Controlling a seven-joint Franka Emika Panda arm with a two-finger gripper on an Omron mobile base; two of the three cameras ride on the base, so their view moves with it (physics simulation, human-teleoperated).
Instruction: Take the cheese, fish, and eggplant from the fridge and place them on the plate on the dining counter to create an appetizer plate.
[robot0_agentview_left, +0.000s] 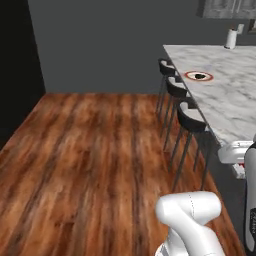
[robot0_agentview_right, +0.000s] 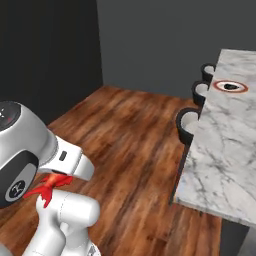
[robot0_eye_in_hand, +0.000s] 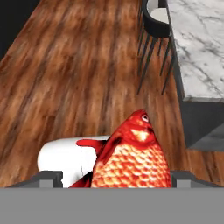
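- Gripper (robot0_eye_in_hand: 116, 177) holds the fish (robot0_eye_in_hand: 131, 153) between widely spread jaws; the red scaled body sits between the finger tips, head pointing away from the hand.
- Red tail fin shows under the arm's wrist in the right base view, so the fish rides tucked close to the arm, likely for transport.
- Plate (robot0_agentview_left: 198, 76) sits on the dining counter (robot0_agentview_left: 227, 95), well apart from the gripper, with a small dark lump on it, probably the eggplant (robot0_agentview_left: 200, 76).
- Stools (robot0_agentview_left: 187, 120) line the counter's left edge.

Marble table (robot0_agentview_left: 227, 95) carries the plate (robot0_agentview_left: 199, 76) near its stool-side edge — a dark lump, the eggplant (robot0_agentview_left: 200, 76), lies on it. White container (robot0_agentview_left: 230, 39) stands at the far end.
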